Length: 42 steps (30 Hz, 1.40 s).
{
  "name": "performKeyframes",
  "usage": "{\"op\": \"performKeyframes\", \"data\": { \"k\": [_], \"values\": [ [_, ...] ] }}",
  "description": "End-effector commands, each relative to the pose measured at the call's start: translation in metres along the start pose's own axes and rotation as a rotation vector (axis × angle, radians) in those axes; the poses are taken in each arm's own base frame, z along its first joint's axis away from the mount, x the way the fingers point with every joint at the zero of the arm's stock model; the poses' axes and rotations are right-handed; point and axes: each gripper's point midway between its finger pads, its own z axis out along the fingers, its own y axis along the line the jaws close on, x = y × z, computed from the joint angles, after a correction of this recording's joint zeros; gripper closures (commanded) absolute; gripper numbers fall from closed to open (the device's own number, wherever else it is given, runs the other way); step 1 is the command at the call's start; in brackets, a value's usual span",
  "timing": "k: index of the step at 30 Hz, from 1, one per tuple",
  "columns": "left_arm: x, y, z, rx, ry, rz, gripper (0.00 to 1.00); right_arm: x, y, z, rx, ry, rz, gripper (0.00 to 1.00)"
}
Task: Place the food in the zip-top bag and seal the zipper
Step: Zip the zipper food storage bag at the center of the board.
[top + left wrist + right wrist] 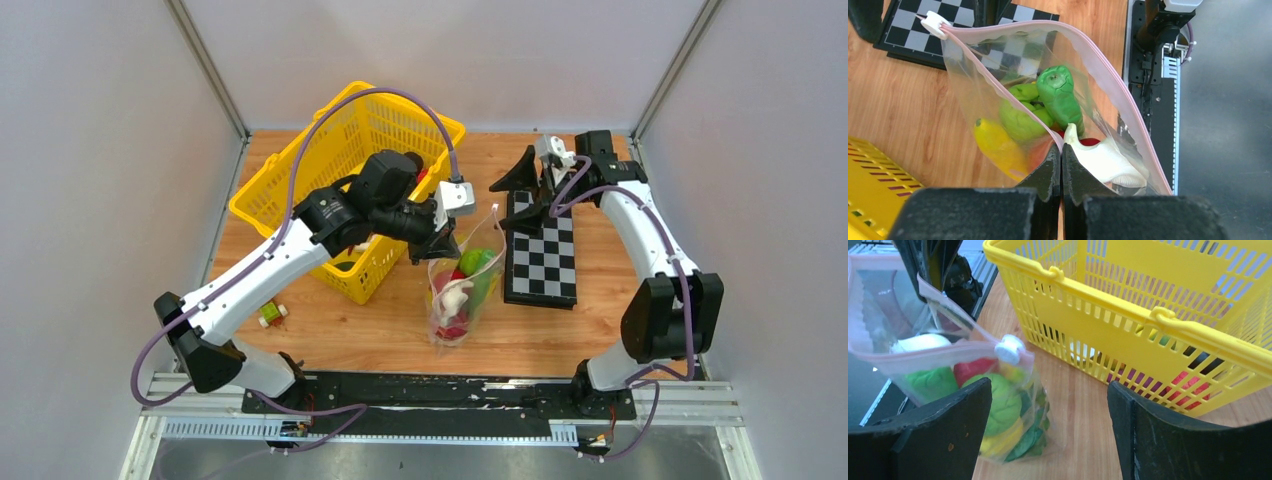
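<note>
A light wooden table top (330, 335) is enclosed on three sides by plain pale grey walls: left wall (90, 150), back wall (450, 50), right wall (770, 130). Slim metal posts (205, 65) are set in both far corners. Along the near edge, a black plate (450, 385) is laid over ribbed aluminium rails (700, 400). The scene is softly, evenly lit.
</note>
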Motion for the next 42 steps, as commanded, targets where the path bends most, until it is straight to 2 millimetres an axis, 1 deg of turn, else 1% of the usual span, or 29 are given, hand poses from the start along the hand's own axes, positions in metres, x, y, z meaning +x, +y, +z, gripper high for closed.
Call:
{"op": "performKeyframes", "data": {
  "k": [1, 3, 7, 8, 10, 14, 18, 21, 26, 28, 30, 32, 34, 37, 40, 42],
  "values": [
    [-0.021, -0.005, 0.000, 0.059, -0.041, 0.077, 1.00, -0.018, 0.019, 0.015, -0.078, -0.055, -0.077, 0.15],
    [-0.023, -0.005, 0.002, 0.071, -0.042, 0.080, 1.00, -0.018, 0.021, 0.019, -0.090, -0.057, -0.064, 0.15],
    [-0.026, 0.000, 0.001, 0.042, -0.050, 0.094, 1.00, -0.009, 0.028, 0.022, -0.101, -0.054, -0.053, 0.18],
    [-0.025, 0.001, 0.001, 0.036, -0.051, 0.096, 1.00, -0.006, 0.032, 0.022, -0.101, -0.057, -0.046, 0.21],
    [-0.024, 0.002, 0.001, 0.025, -0.050, 0.096, 1.00, -0.005, 0.040, 0.021, -0.098, -0.065, -0.059, 0.30],
    [-0.024, 0.004, 0.001, 0.021, -0.057, 0.092, 1.00, -0.013, 0.050, 0.020, -0.096, -0.077, -0.073, 0.42],
    [-0.031, 0.001, -0.003, 0.022, -0.093, 0.101, 1.00, -0.014, 0.055, 0.020, -0.092, -0.096, -0.064, 0.48],
    [-0.030, 0.000, -0.004, 0.018, -0.099, 0.096, 1.00, -0.016, 0.055, 0.021, -0.091, -0.106, -0.045, 0.56],
    [-0.030, -0.003, -0.008, 0.014, -0.118, 0.095, 1.00, -0.014, 0.056, 0.019, -0.088, -0.101, -0.029, 0.55],
    [-0.031, -0.004, -0.010, 0.009, -0.123, 0.098, 1.00, -0.011, 0.055, 0.018, -0.083, -0.100, -0.020, 0.45],
    [-0.031, -0.005, -0.012, 0.010, -0.127, 0.101, 1.00, -0.009, 0.052, 0.015, -0.068, -0.104, -0.010, 0.44],
    [-0.032, -0.006, -0.013, 0.012, -0.132, 0.104, 1.00, -0.008, 0.048, 0.012, -0.054, -0.112, 0.005, 0.47],
    [-0.032, -0.006, -0.012, 0.016, -0.134, 0.105, 1.00, -0.008, 0.046, 0.011, -0.045, -0.122, 0.015, 0.52],
    [-0.031, -0.005, -0.010, 0.014, -0.129, 0.104, 1.00, -0.006, 0.048, 0.010, -0.044, -0.122, 0.022, 0.54],
    [-0.030, -0.005, -0.009, 0.016, -0.130, 0.101, 1.00, -0.007, 0.050, 0.009, -0.039, -0.127, 0.014, 0.61],
    [-0.029, -0.005, -0.009, 0.017, -0.128, 0.099, 1.00, -0.007, 0.048, 0.008, -0.034, -0.126, 0.019, 0.68]
  ]
}}
